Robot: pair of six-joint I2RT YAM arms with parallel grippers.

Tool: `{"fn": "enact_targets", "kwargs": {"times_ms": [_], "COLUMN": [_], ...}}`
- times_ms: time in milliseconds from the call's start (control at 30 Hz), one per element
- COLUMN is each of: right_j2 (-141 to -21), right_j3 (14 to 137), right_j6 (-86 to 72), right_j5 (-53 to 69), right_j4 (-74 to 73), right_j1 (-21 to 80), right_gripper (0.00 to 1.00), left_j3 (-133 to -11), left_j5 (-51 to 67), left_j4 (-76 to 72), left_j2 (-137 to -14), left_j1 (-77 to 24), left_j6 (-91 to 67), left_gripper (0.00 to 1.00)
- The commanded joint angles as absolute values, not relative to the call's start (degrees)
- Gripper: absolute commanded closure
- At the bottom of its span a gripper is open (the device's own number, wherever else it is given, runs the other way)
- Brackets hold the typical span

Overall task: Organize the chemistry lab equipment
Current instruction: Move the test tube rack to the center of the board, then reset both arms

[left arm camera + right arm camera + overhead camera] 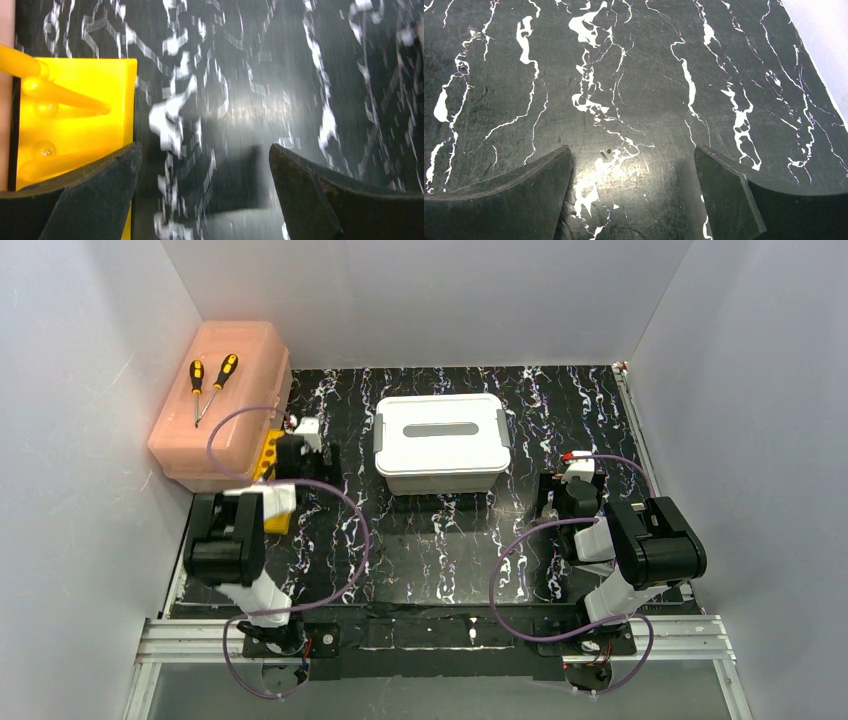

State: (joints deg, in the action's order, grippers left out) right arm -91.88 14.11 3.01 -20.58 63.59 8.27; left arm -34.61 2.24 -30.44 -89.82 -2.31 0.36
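**tubejockey:** White-walled booth, black mat with white marble veins. Going left to right, there's a big translucent pink plastic box against the left wall with two black-and-orange-handled screwdrivers lying on its lid. Next is the yellow slotted tube rack just beside that box, then a white lidded plastic container with a grey handle mid-mat, lid on. Anyone see the rest of the lab gear? I can't, in any view.

**mo_k:** Nope, only the rack shows. The left gripper hangs over bare mat with its jaws spread wide and nothing between them. The rack sits just off its left finger, so I reckon it'd have to shift sideways that way to get over it. From above, the rack's long side looks to run near-to-far along the pink box. A couple of slim pegs stand up from it, tips pointing toward the gripper. They look yellow.

**tubejockey:** And the right gripper?

**mo_k:** Also gaping and empty, over bare mat on the other side of the white container, well apart from the rack. My guess is the rack is the left arm's job.
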Motion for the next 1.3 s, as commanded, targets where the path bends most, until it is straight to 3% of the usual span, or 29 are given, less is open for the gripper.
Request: {"fn": "enact_targets", "kwargs": {"times_ms": [0, 33, 133, 233, 333, 500, 533, 633, 667, 700, 733, 767, 1100, 1267], "right_j2": [-91.76, -91.78, -91.78, -91.74, -91.90, -91.91, -91.93, -91.85, -91.89, -91.92, -91.98, -91.98, -91.93, -91.87], "right_j3": [15.43, 15.47, 15.65, 15.75, 15.90, 16.06, 16.15, 16.24, 16.30, 16.37, 16.35, 16.41, 16.44, 16.44], "right_j6": [3.31, 3.32, 3.25, 3.15, 3.08, 3.01, 2.98, 2.89, 2.85, 2.82, 2.81, 2.79, 2.60, 2.55], "right_j5": [-20.48, -20.37, -19.93, -19.17, -18.51, -18.26, -18.17, -18.01, -17.92, -17.86, -17.80, -17.78, -17.29, -17.24], "right_j4": [66.93, 66.82, 66.59, 66.29, 65.98, 65.63, 65.53, 65.31, 65.26, 65.22, 65.22, 65.18, 65.06, 65.04], "right_j1": [8.26, 8.26, 8.04, 7.61, 7.32, 7.21, 7.13, 6.93, 6.94, 6.94, 6.88, 6.87, 6.51, 6.42], "right_gripper": [0.00, 0.00, 0.00, 0.00, 0.00, 0.00, 0.00, 0.00, 0.00, 0.00, 0.00, 0.00, 0.00, 0.00], "left_j3": [-59.56, -67.47, -94.15, -117.88, -115.82, -88.92, -85.14, -83.23, -82.12, -80.89, -79.68, -78.27, -51.60, -44.88], "left_j5": [6.63, 12.90, 8.04, 5.56, 4.61, 7.01, 6.91, 8.07, 6.92, 5.07, 3.52, 2.67, 8.12, 9.13], "left_j4": [5.40, 16.84, 48.68, 65.91, 62.91, 33.68, 29.29, 28.28, 27.35, 26.26, 24.64, 23.16, -2.97, -8.84], "left_j2": [-106.35, -111.98, -130.87, -142.94, -141.54, -126.02, -124.03, -122.72, -122.05, -121.21, -120.16, -119.12, -96.60, -89.08], "left_j1": [-1.49, -2.59, -4.25, -4.86, -4.92, -4.83, -4.77, -4.94, -5.15, -5.66, -6.20, -6.83, -8.35, -6.90], "left_j6": [3.92, 6.65, 0.15, -3.93, -5.65, 0.70, 0.47, 1.57, 1.66, 1.80, 2.69, 4.03, 5.66, 6.03], "left_gripper": [0.02, 0.02, 0.02, 0.02, 0.10, 0.54, 0.59, 0.61, 0.60, 0.43, 0.07, 0.02, 0.02, 0.02]}}
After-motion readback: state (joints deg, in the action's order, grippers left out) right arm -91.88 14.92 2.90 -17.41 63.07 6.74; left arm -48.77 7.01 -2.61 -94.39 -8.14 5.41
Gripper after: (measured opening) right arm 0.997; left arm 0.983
